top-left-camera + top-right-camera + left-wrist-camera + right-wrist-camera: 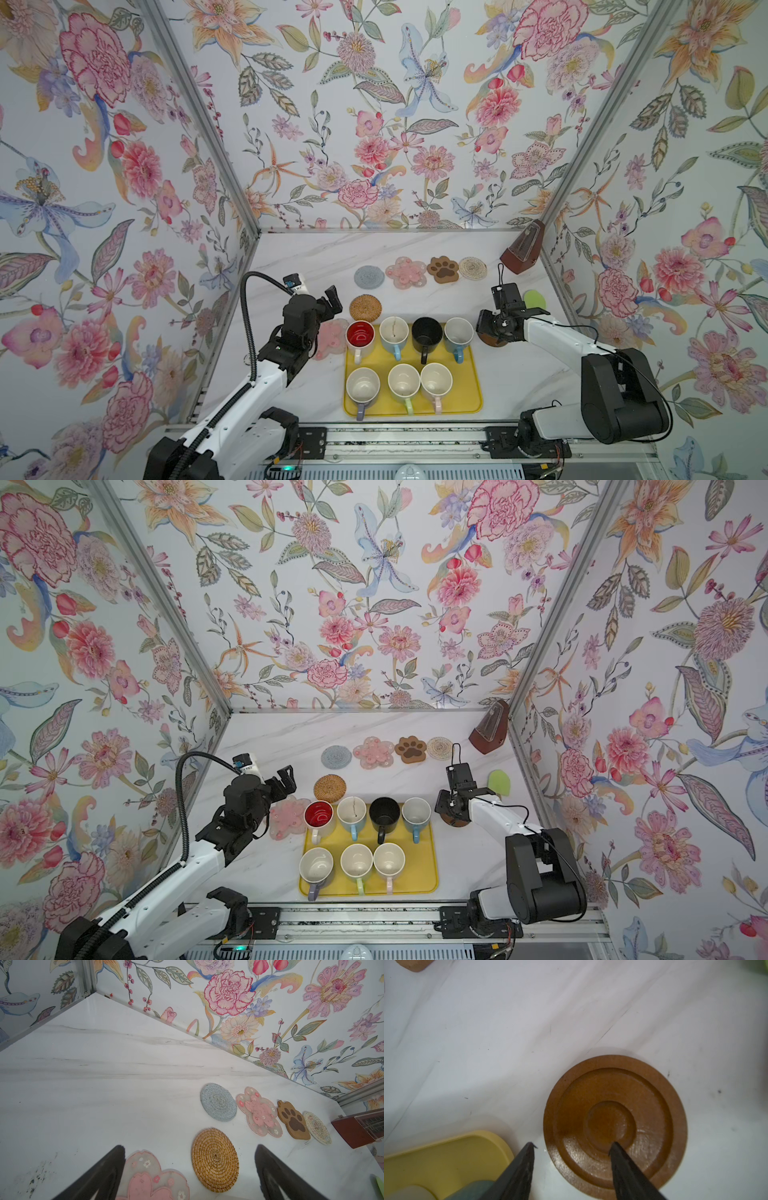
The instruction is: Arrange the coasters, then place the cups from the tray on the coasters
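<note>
Right wrist view is showing the right gripper (573, 1145) partly spread and straddling the rim of the dark-brown wooden disc coaster (614, 1093). One fingertip is hanging over the bare bench (488, 1032), in the narrow strip between the disc and the yellow tray (446, 1153). The other fingertip is sitting over the disc's round central recess. A sliver of bench is showing between the first tip and the disc's edge, so nothing is being pinched. Whether the second tip is touching the wood I cannot tell. The disc is lying flat just off the tray's far right corner.

Left wrist view is showing the left gripper (190, 1146) spread wide and holding nothing, raised above the bench off the tray's far left corner. Beneath it a pink flower coaster (149, 1178) is lying just beside that corner. The tan rattan coaster (215, 1159) is lying just beyond the tray's far edge.

Farther beyond the tray, four coasters are lying in a row in a top view: the grey woven coaster (370, 276), the second pink flower coaster (406, 272), the brown paw coaster (443, 269) and the beige woven coaster (472, 268).

All seven cups are standing upright on the tray. The white cup with red inside (360, 334), light blue cup (393, 330), black cup (427, 332) and blue cup (458, 332) are filling the far row. The purple cup (363, 384), green cup (404, 382) and pink cup (436, 381) are filling the near row.
</note>
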